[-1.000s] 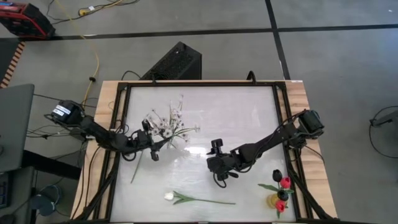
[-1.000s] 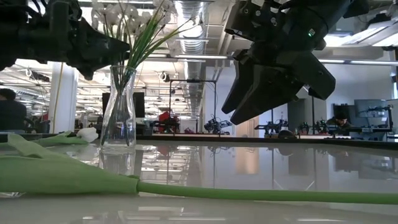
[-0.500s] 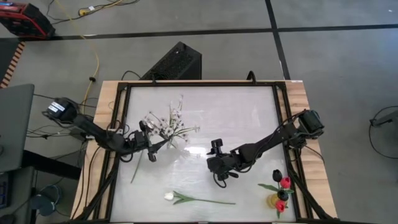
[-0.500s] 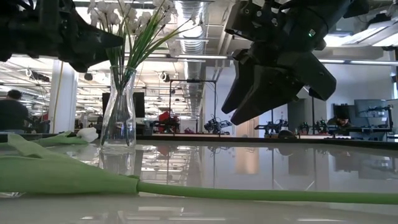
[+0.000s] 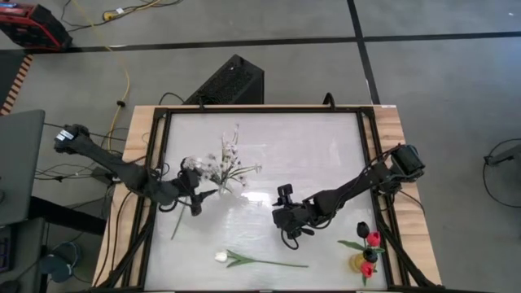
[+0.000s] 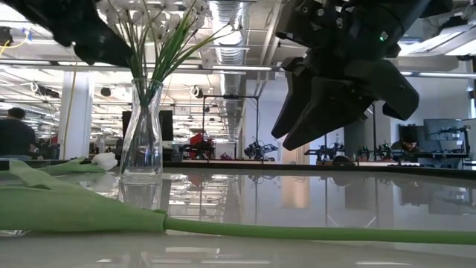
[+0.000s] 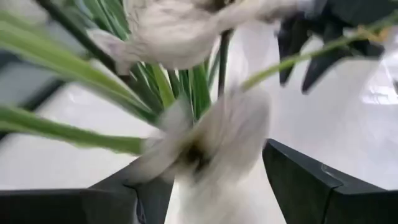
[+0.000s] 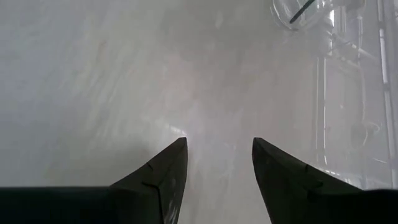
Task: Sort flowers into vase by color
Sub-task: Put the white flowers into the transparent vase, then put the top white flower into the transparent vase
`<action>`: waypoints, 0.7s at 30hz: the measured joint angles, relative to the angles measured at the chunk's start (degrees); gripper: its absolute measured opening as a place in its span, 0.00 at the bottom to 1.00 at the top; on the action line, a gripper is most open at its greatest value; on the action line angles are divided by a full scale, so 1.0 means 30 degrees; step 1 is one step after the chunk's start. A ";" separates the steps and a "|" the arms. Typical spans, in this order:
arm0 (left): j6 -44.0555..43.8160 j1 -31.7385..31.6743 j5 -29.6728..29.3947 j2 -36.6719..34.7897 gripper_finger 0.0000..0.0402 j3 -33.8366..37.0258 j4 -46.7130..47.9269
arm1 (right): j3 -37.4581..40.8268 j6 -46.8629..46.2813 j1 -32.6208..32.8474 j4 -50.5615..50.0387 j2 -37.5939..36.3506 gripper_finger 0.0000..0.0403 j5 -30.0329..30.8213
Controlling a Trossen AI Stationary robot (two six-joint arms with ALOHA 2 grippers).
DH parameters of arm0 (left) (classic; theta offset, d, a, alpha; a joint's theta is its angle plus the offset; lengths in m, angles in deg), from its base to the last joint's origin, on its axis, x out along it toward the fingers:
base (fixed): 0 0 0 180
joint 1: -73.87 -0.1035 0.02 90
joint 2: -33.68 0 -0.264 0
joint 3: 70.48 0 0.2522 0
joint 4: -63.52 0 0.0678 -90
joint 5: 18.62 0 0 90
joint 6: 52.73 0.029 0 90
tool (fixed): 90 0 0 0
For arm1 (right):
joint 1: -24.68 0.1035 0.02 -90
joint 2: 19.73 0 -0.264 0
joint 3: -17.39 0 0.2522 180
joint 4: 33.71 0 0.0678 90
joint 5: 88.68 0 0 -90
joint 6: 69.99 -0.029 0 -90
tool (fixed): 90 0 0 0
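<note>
A clear glass vase (image 6: 141, 134) stands left of the table's middle. It holds white flowers (image 5: 218, 167) on green stems. My left gripper (image 5: 200, 194) is open beside them on their left, high above the table (image 6: 89, 37). A blurred white flower head (image 7: 211, 143) shows between its fingers. A white tulip (image 5: 221, 257) lies near the front edge. Another green stem (image 5: 181, 218) lies under my left arm. Red tulips (image 5: 372, 239) and a dark one (image 5: 362, 229) stand in a vase (image 5: 358, 262) at the front right. My right gripper (image 5: 281, 218) is open and empty above the table's middle (image 8: 217, 149). My left gripper has a white flower head (image 7: 211, 143) between its open fingers. I cannot tell whether either finger touches it.
The table has a dark raised frame (image 5: 155, 163) along its sides. Bare white surface lies at the far half and between the two arms. Behind the table the low view shows an open workshop with a person (image 6: 11, 134) far off.
My left gripper has turned and shifted a little. The white flower heads in the clear vase have swung leftward.
</note>
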 joint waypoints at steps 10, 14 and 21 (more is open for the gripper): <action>-0.8606 -0.0015 0.6194 0.0091 0.57 -0.3589 1.0042 | 0.0000 -0.0095 0.0055 -0.0022 0.0000 0.46 0.0000; -1.1909 0.0152 0.8079 0.0402 0.57 -0.3582 1.2735 | 0.0000 -0.0095 0.0152 -0.0020 0.0000 0.45 0.0000; -1.5291 0.0648 0.7522 0.2813 0.56 -0.3560 1.4717 | 0.0000 -0.0198 0.0152 -0.0048 0.0000 0.45 0.0000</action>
